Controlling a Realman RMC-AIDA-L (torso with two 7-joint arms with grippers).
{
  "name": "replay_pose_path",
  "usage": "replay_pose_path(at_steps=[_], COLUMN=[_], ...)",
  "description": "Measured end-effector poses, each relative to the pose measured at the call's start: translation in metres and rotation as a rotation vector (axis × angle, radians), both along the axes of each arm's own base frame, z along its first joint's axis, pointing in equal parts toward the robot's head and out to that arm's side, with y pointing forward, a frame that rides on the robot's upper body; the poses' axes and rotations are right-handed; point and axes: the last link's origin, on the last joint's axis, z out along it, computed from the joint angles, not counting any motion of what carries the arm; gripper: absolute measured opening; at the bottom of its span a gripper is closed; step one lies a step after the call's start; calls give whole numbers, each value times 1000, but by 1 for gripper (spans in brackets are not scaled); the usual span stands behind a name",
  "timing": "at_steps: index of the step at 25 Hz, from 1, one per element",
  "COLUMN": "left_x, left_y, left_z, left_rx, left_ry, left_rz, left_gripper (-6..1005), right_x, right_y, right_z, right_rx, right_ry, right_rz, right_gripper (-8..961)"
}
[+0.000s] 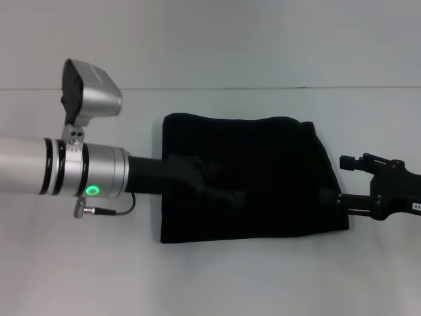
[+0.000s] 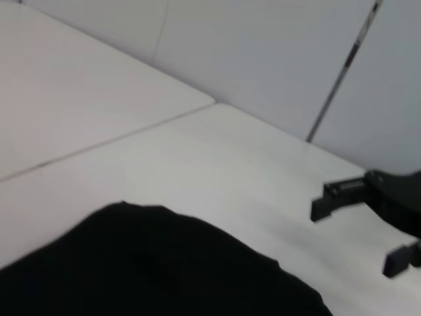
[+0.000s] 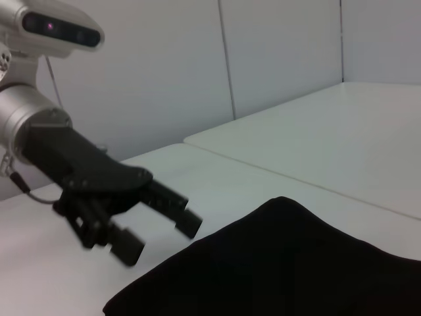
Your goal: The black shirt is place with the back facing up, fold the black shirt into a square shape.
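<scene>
shirt (image 1: 263, 178) sits mid-frame in the head view, folded into a rough rectangle on the white table (image 1: 210, 276). top edge runs nearly straight from upper left, then slopes down at the right corner. bottom edge is straight, left edge vertical, right edge slants outward toward lower right. no lettering showing. bare table on all sides: wide strip along the bottom of the frame, more at left below the arm, a band above up to the table seam.

left gripper (image 1: 223, 191) comes in from the left edge, arm horizontal, silver wrist with a green light, black hand reaching over the shirt's left-centre. in the right wrist view it (image 3: 158, 227) hangs above the shirt's edge, fingers spread, nothing between them.

right gripper (image 1: 339, 181) enters from the right edge, level, at the shirt's right side; lower finger is at the fabric edge, upper finger clear of it. in the left wrist view it (image 2: 355, 227) shows both fingers apart over bare table, just beside the shirt (image 2: 151, 263), holding nothing.
</scene>
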Motion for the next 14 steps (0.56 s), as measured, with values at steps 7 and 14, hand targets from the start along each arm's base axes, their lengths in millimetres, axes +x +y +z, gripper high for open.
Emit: replay_pose_path(at_steps=[7,14], left_x=[-3,1], left_y=[-4,1], left_z=[-4,0], left_rx=[-14,17], left_ry=[28,-12], left_rz=[-10,6], left_gripper=[948,948], right_x=[-2,-6], right_y=[1,3], right_z=[0,-2], right_rx=[-1,-11], right_ry=[-2,-6], right_rz=[11,21], right_gripper=[944,945])
